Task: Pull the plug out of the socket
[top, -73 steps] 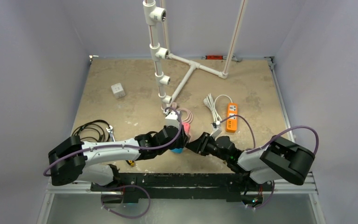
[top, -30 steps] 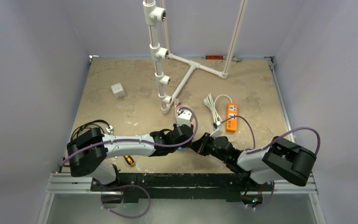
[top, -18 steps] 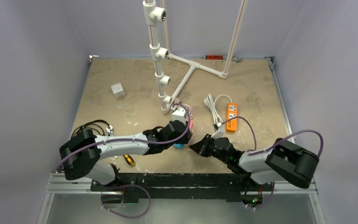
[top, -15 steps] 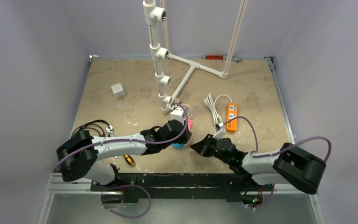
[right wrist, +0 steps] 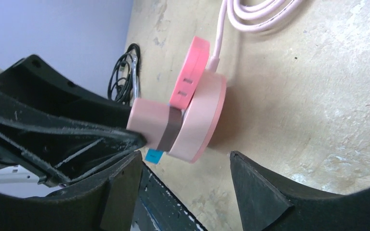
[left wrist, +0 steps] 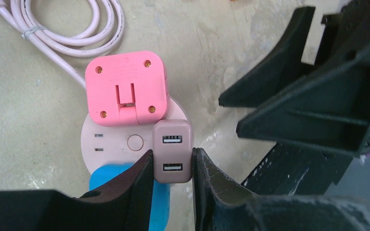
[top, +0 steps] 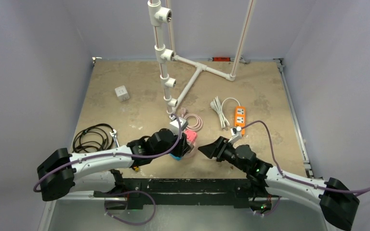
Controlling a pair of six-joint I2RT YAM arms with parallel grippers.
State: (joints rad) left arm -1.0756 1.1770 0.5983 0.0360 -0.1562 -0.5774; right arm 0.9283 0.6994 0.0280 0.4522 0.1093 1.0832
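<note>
The sandy table (top: 139, 86) fills most of the top view, walled on three sides and edged along the bottom of the frame by a black rail (top: 183, 185). A white pipe frame (top: 164, 72) rises from its upper middle. The left arm (top: 101, 158) reaches in from the lower left and the right arm (top: 289, 180) from the lower right, and they meet near the table's bottom edge at centre. There the round pale-pink socket (left wrist: 101, 142) is held tilted above the table, close to the rail, with bare tabletop to the left of it and above it. The left gripper (left wrist: 172, 161) is narrowed onto the plug (left wrist: 173, 144), a taupe block with two USB ports, and one finger presses each of its long sides. In the right wrist view the plug's base sits against the socket's face. The right gripper (right wrist: 184, 161) is spread wide and holds nothing. It sits just right of the socket, with a strip of bare table between them. A pink square adapter (left wrist: 126, 89) fills the upper part of the socket and touches the plug's top edge. A blue plug (left wrist: 103, 180) sits at the lower left of the socket, partly hidden by a finger. A coiled pink cable (left wrist: 72, 33) lies at the upper left of the left wrist view. Farther off are an orange power strip (top: 239, 119) with a white cord bundle (top: 218, 107) right of centre, a black cable coil (top: 91, 137) at the left edge, and a white cube adapter (top: 121, 93) alone at the upper left. Any lettering on these is too small to read.
</note>
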